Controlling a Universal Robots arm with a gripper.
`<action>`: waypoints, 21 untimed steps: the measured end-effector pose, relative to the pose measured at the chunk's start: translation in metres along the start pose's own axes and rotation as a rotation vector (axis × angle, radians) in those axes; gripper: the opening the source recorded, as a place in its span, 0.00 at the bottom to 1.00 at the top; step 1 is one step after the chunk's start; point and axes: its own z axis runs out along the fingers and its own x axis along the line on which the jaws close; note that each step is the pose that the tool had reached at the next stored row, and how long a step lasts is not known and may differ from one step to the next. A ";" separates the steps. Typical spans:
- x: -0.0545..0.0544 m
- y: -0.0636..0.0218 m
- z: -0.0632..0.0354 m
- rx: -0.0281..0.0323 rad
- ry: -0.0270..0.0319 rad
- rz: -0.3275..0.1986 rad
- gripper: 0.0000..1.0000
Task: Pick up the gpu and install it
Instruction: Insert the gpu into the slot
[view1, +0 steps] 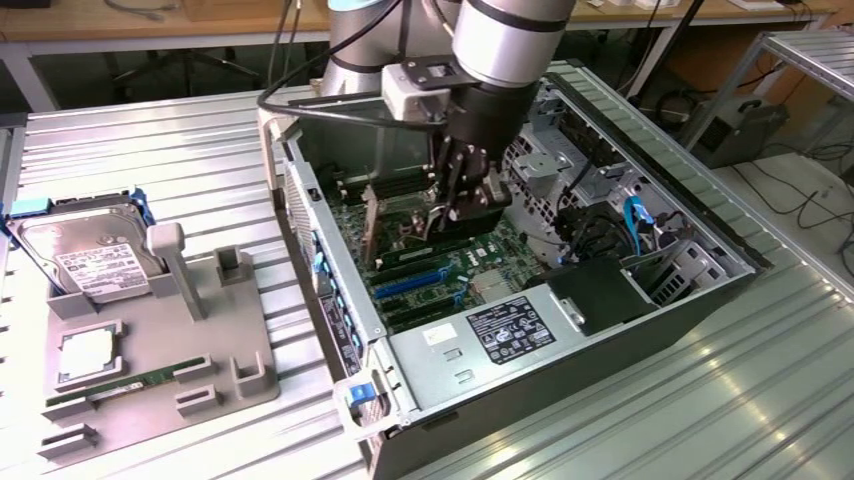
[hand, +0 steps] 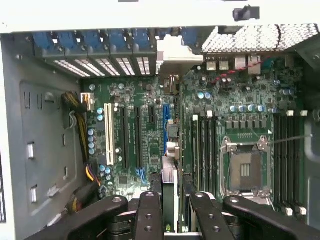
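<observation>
Inside the computer case (hand: 40, 150), the claw (hand: 172, 200) is clamped on the gpu (hand: 170, 165), held edge-on over the blue slot (hand: 165, 127). The card is judged light, stiff and fragile; best gripped by its top edge.

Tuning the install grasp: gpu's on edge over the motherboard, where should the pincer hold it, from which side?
Probably best: pinch the gpu across its two flat faces at the upper long edge, coming straight down into the open case. The card is thin and stands on edge, and its lower edge must stay free to seat in the motherboard. The pincer grips it that way.
</observation>
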 end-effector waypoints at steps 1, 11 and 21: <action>0.001 0.0026 0.0012 0.0005 -0.0001 0.000 0.26; 0.006 0.0121 0.0210 0.0041 -0.0006 -0.002 0.26; 0.006 0.0142 0.0416 0.0047 -0.0007 -0.002 0.26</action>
